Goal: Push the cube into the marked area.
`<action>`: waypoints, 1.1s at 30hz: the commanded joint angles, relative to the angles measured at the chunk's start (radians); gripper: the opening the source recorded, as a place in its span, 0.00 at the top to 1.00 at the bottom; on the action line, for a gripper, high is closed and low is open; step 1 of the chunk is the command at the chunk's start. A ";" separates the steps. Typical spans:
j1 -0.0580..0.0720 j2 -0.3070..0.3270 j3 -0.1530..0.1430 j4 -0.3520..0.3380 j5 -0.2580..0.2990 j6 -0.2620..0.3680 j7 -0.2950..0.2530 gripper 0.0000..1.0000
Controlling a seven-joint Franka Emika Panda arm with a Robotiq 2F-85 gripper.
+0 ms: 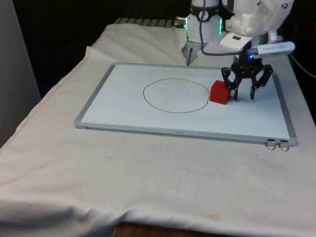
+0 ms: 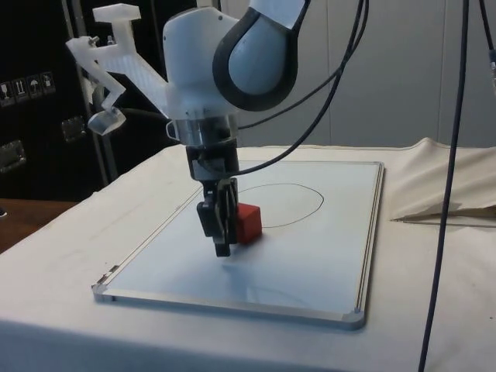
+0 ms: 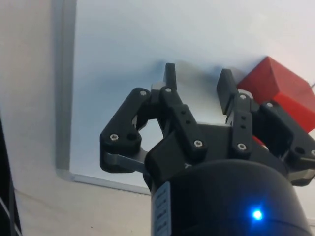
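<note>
Fingers (image 3: 225, 91) are parted by a narrow gap with nothing held between them, tips lowered to the whiteboard (image 1: 123, 116) just beside the red cube (image 1: 220, 92).

Across the front view from left to right, the white cloth (image 1: 54, 148) is seen first, then the whiteboard's grey frame, then the oval drawn in black (image 1: 176, 95), then the cube, then the gripper (image 1: 245, 96). The cube is set just outside the oval's rim on the front view's right, touching or nearly touching the line. The nearer finger is placed against or just beside the cube's outer face; contact cannot be told for certain. In the side view the white arm (image 2: 232, 62) is bent over the board, with the wrist turned straight down and the gripper held upright.
</note>
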 commanded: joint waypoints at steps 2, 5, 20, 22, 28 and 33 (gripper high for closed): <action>-0.006 -0.010 -0.005 -0.014 0.001 0.008 -0.014 1.00; -0.008 -0.017 -0.018 -0.023 0.001 0.008 -0.030 1.00; -0.010 -0.042 -0.092 -0.056 -0.002 0.006 -0.118 1.00; -0.011 -0.044 -0.107 -0.060 -0.002 0.006 -0.137 1.00; -0.010 -0.049 -0.136 -0.067 -0.004 0.007 -0.171 1.00; -0.012 -0.051 -0.161 -0.072 -0.005 0.007 -0.202 1.00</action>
